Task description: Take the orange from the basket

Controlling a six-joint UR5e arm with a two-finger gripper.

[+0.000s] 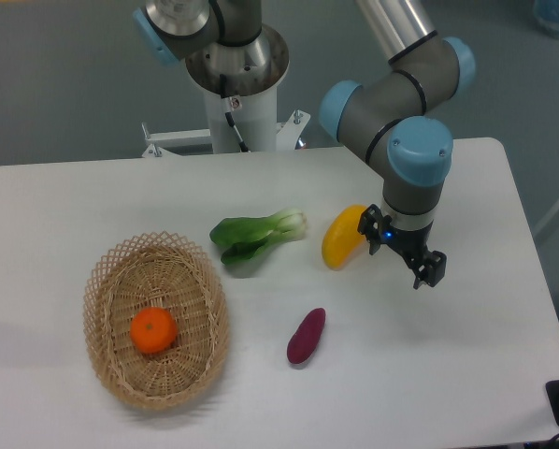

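Camera view showed the orange (154, 330) lying inside the basket (108, 271), near its middle, at the front left of the white worktop (466, 365). The fingers (433, 269) hung well apart from it, over the right part of the worktop, spread open with nothing between them, one tip just beside the yellow-orange mango-like fruit (341, 238). Between the fingers and the basket lay a green bok choy (256, 234) and, nearer the front, a purple sweet potato (306, 337). The orange's green stem dimple faced up, and no finger touched basket or orange.
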